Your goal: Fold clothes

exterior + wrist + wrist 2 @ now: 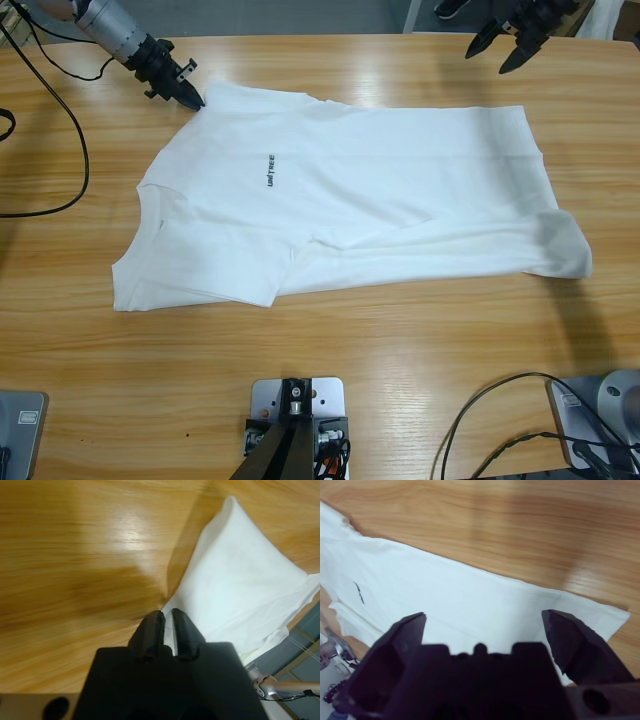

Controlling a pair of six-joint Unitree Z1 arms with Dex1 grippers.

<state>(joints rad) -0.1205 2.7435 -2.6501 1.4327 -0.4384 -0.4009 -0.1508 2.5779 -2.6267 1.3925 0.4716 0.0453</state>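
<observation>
The white T-shirt (350,210) lies spread across the middle of the worktop (400,340). The left gripper (190,97), jaws pinched nearly closed at the far-left shoulder corner, seems to nip cloth. The right gripper (505,47) hovers wide open above the far-right hem; it should probably stay put there while the left one opens and lets go.

A plain white T-shirt (350,205) with small dark chest lettering (271,170) is seen on a light brown, wood-grained table (330,340); black jaws are shown.

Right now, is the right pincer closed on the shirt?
No, the right pincer hangs open above the T-shirt, gripping nothing.
</observation>
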